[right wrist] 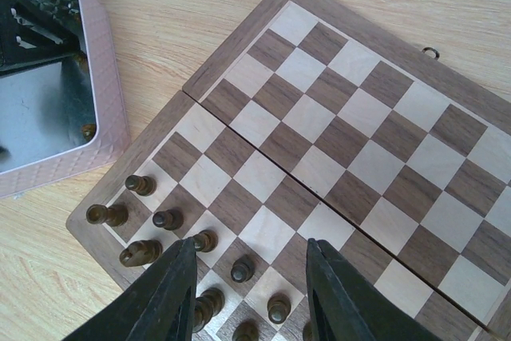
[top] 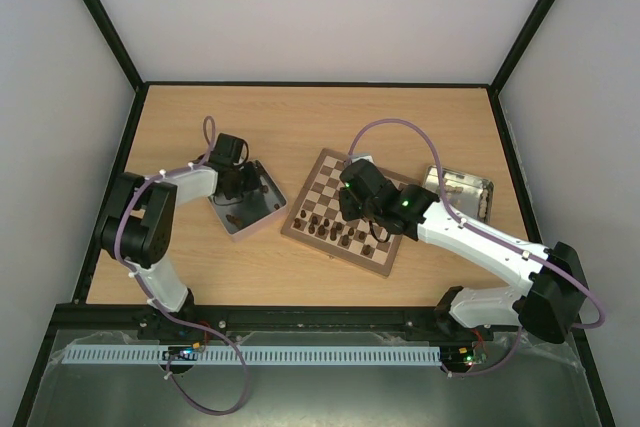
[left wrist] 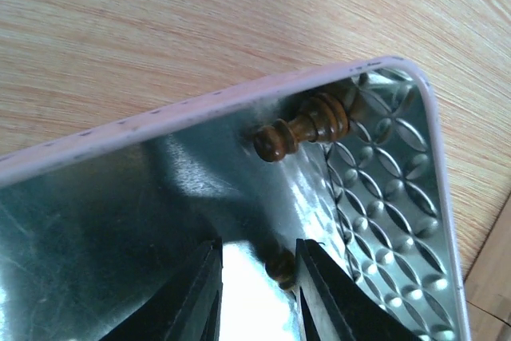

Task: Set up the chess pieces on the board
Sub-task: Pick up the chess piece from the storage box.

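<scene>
Left wrist view. Left gripper (left wrist: 257, 257): fingers slightly apart, astride one small chess piece (left wrist: 279, 265), not visibly clamping it. Beyond: second piece (left wrist: 307, 127) lying on its side against the tray wall (left wrist: 200, 105); then table (left wrist: 160, 21).
Handling, judged: light, hard, smooth turned wood, apt to roll; take at the narrow neck.
Obstruction: wall and corner crowd the fingers.
Right wrist view. Right gripper (right wrist: 251, 249): spread, empty, above the board (right wrist: 359, 117); near rows hold standing pieces (right wrist: 168, 219), far squares vacant.
</scene>
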`<control>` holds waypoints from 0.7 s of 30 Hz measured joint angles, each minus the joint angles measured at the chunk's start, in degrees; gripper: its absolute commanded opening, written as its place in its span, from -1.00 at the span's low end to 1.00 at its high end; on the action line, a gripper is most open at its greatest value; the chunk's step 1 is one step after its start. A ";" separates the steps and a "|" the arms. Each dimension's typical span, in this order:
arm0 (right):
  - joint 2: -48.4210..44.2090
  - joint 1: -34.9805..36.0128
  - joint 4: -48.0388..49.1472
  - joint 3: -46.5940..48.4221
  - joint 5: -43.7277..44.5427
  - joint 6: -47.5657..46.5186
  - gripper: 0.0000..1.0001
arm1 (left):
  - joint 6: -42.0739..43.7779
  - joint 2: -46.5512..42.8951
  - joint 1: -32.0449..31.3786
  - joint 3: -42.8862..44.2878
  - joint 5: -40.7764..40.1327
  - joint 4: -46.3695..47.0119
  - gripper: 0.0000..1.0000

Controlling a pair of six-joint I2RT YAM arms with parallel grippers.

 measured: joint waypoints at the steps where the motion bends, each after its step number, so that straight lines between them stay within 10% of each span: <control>1: 0.00 0.00 0.00 0.00 0.00 0.00 -0.26 | 0.00 0.00 0.00 0.00 0.52 0.04 -0.42; 21: 0.31 0.00 0.98 -0.81 -0.26 0.00 -0.26 | -1.55 -0.79 -4.26 -0.94 1.99 0.33 -0.30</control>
